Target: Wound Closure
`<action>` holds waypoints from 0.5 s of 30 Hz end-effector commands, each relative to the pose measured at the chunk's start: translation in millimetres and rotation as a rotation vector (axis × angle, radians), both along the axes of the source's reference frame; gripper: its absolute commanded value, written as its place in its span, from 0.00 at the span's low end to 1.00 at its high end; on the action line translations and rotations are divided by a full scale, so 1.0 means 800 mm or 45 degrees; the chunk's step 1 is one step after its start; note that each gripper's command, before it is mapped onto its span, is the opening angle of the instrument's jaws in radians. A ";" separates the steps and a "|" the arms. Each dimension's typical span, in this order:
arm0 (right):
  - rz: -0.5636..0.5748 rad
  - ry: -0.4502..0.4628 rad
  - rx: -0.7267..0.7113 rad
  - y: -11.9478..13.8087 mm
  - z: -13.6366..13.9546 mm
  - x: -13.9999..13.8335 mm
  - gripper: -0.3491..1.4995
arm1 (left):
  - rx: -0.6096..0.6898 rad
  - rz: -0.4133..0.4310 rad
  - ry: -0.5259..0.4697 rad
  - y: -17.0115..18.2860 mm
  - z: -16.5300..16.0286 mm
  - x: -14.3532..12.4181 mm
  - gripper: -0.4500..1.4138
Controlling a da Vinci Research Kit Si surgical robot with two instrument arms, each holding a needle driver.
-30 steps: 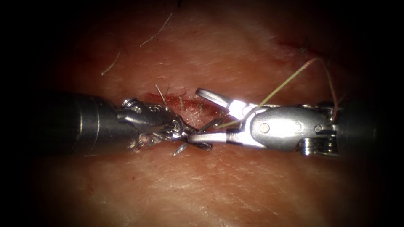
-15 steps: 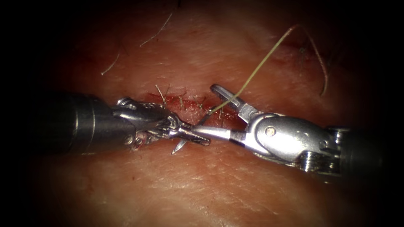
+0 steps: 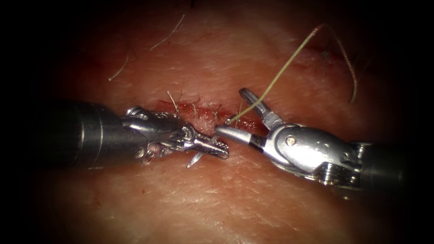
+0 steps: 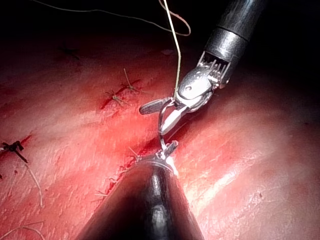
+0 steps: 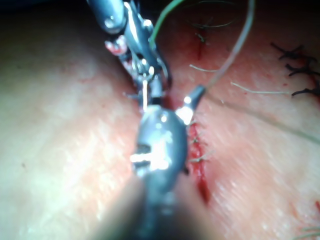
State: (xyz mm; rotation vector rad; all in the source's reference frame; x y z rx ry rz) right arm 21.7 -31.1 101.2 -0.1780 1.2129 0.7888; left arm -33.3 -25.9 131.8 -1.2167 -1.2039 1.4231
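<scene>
Tissue (image 3: pixel 235 194) lies dark-edged around the cut (image 3: pixel 199 110); my left tool (image 3: pixel 212 145) grips the needle (image 3: pixel 195 159) — my right tool (image 3: pixel 242 118) gapes, empty.
Needle point shows beside the left jaws, below the cut; its curve is hidden, so a slip could twist it; thread (image 3: pixel 280 72) crosses my open jaws — it may snag.

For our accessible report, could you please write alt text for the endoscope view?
The left tool grips the needle, whose tip pokes out below its shut jaws, at the cut in the tissue. The right tool, jaws open, holds nothing; thread rises between them.
</scene>
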 end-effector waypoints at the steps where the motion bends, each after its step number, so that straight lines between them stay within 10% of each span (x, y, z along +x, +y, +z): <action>1: -0.004 0.003 -0.001 -0.0004 0.0006 0.0011 0.87 | 0.001 0.001 0.000 -0.0003 0.0007 -0.0006 0.00; 7: 0.007 0.003 0.021 -0.0006 0.0003 0.0014 0.77 | -0.007 0.001 0.000 -0.0003 0.0007 -0.0006 0.00; 8: 0.001 -0.003 0.033 -0.0007 0.0003 0.0014 0.67 | -0.007 0.001 0.000 -0.0004 0.0007 -0.0006 0.00; 9: -0.037 -0.009 0.056 -0.0011 0.0004 0.0013 0.11 | -0.014 0.001 -0.001 -0.0004 0.0006 -0.0007 0.00; 10: -0.051 -0.005 0.058 -0.0012 0.0004 0.0012 0.00 | -0.022 0.001 -0.001 -0.0004 0.0006 -0.0007 0.00; 15: -0.056 0.003 0.059 -0.0012 0.0001 0.0004 0.00 | -0.045 0.001 -0.003 -0.0005 0.0006 -0.0007 0.00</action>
